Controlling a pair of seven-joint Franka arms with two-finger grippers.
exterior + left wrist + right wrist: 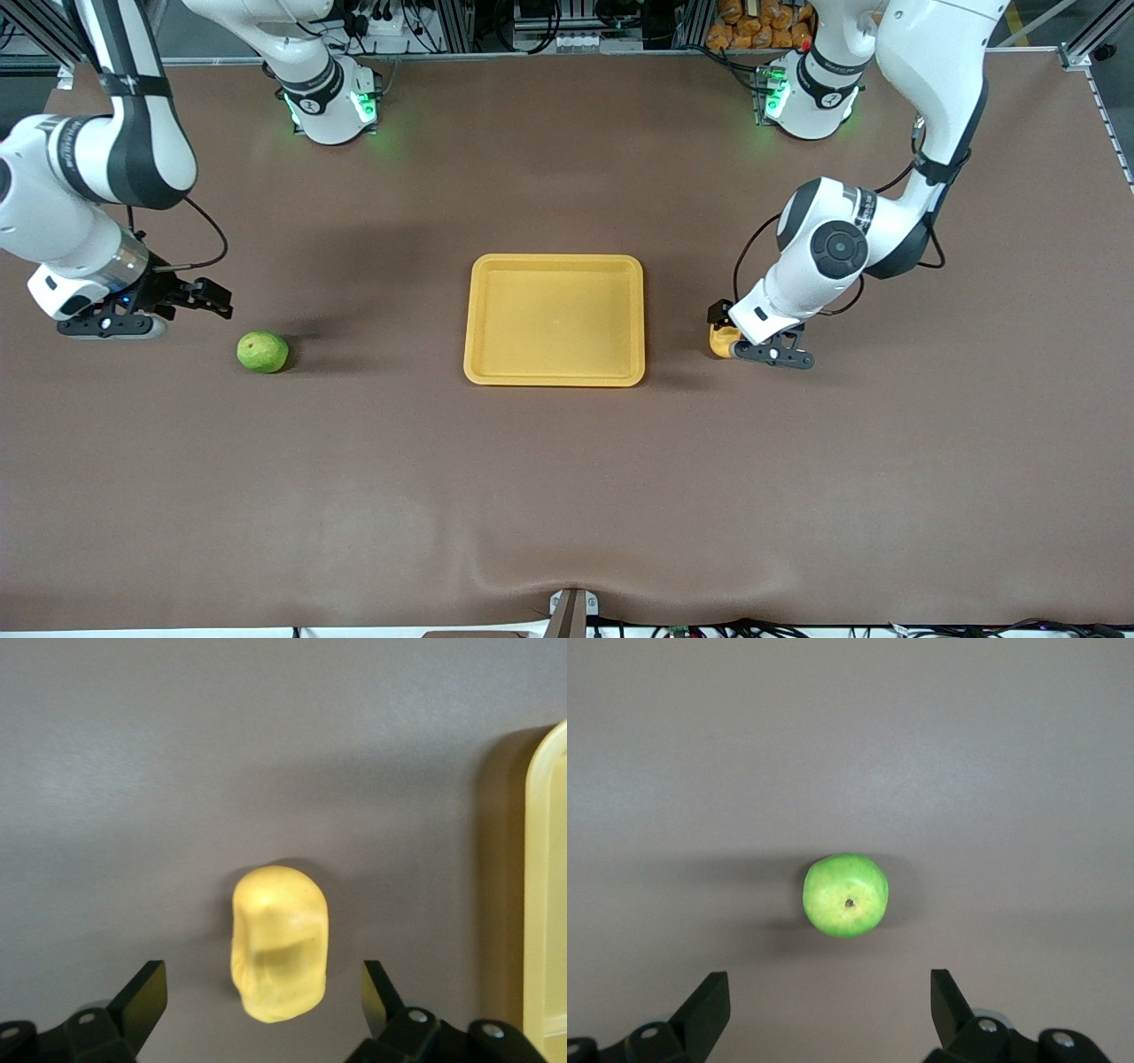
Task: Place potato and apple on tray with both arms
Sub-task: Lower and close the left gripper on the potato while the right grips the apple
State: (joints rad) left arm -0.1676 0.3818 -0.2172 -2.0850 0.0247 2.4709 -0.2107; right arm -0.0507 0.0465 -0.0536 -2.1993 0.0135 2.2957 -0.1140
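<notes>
Currently left tool (257, 1005) was open above the potato (280, 943); right tool (824, 1010) hung open over table (567, 496) by the apple (845, 895).

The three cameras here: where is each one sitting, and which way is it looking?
Front view: high across the table, facing the robots; shows both arms, the tray, the apple and the potato.
Left wrist view: on the left arm's wrist, looking down at the potato; the left hand shows open fingertips either side of it, plus the tray's rim.
Right wrist view: on the right arm's wrist, looking down at the apple; the open right hand shows.
Shared: each wrist view shares its food item with the front view.
</notes>
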